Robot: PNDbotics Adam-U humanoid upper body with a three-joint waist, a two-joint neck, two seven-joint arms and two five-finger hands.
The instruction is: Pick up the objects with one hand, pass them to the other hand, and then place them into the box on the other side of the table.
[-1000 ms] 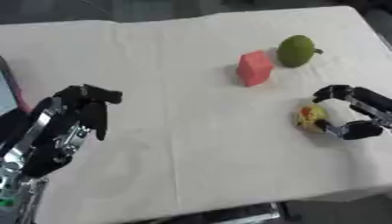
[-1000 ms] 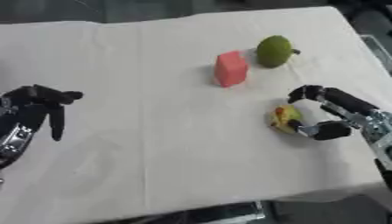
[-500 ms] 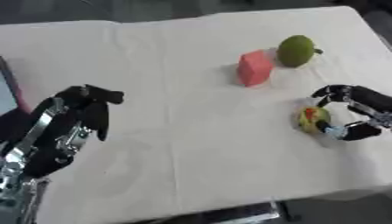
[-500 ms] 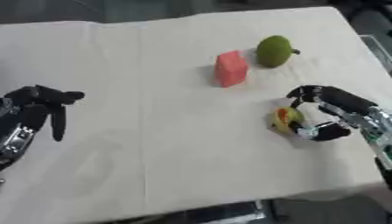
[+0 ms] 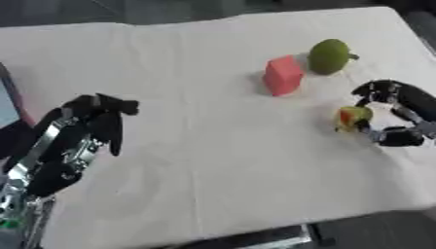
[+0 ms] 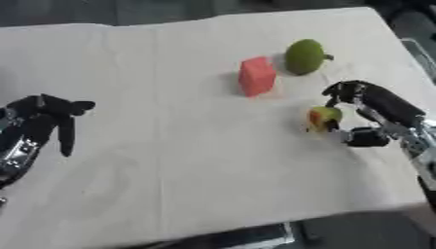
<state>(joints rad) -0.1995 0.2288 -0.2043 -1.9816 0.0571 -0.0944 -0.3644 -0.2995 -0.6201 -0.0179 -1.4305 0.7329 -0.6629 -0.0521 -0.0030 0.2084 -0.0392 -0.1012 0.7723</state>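
A small yellow-green fruit with a red patch [image 5: 353, 117] is being lifted just off the white tablecloth [image 5: 213, 97] at about 3 o'clock on the table, near the right edge. The right hand [image 6: 374, 114] reaches in from the 3 o'clock side and cups this fruit: curled fingers [image 6: 340, 90] arch over its far side at 12 o'clock, and the thumb [image 6: 364, 137] sits just beside its near side at 5 o'clock. The fruit shows between them; it appears to be held just above the cloth.

At about 11 o'clock from the fruit stands a red-pink block [image 5: 282, 75], upright and near it but apart. Just beside the block, at its 2 o'clock, lies a green pear-shaped fruit [image 5: 329, 56] with a short stem pointing toward 3 o'clock. Block and green fruit stand close together; contact between them cannot be judged.

The left hand [image 5: 85, 126] shows at about 8 o'clock of the left eye view, well apart from all three objects. It is raised over the cloth with dark fingers [image 5: 112, 136] hanging relaxed and spread, holding nothing; its silver-and-black forearm runs down to the lower left corner.

At the far left edge of the left eye view, at 9 o'clock, a pale blue panel with a dark red rim [image 5: 10, 104] is partly visible; too little of it shows to name it. The tablecloth covers the whole work surface, with faint creases running across its middle.
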